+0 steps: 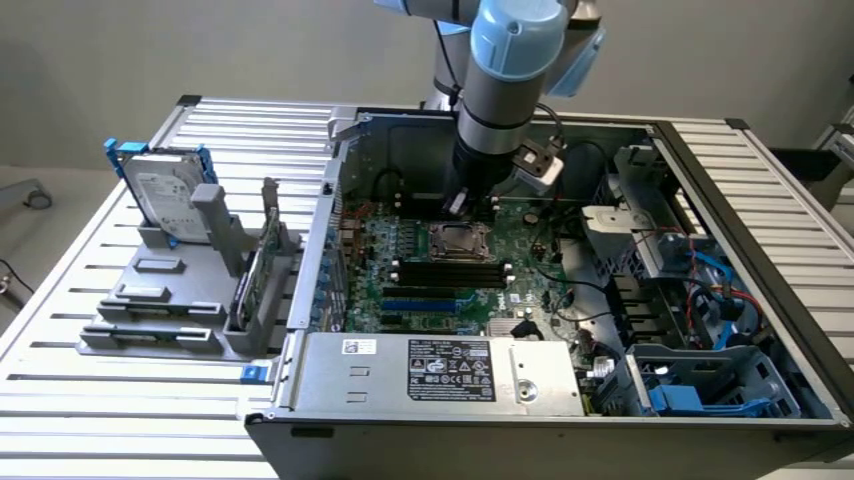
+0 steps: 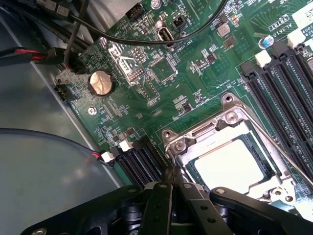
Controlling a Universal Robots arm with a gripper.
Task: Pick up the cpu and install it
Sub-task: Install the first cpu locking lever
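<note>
Beside socket (image 2: pixel 234 156) edge, closed claw (image 2: pixel 172 188)

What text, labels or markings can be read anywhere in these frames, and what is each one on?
No text can be read with confidence.
White label on the power supply: print and symbols too small to read.
Hard drive label: too small.
Green board: white silkscreen print, blurred; nothing certain.

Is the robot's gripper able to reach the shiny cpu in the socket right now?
Probably yes. The gripper hangs shut just beside the cpu, which lies in the open socket on the green motherboard. No cable or cover crosses over the chip.
</note>
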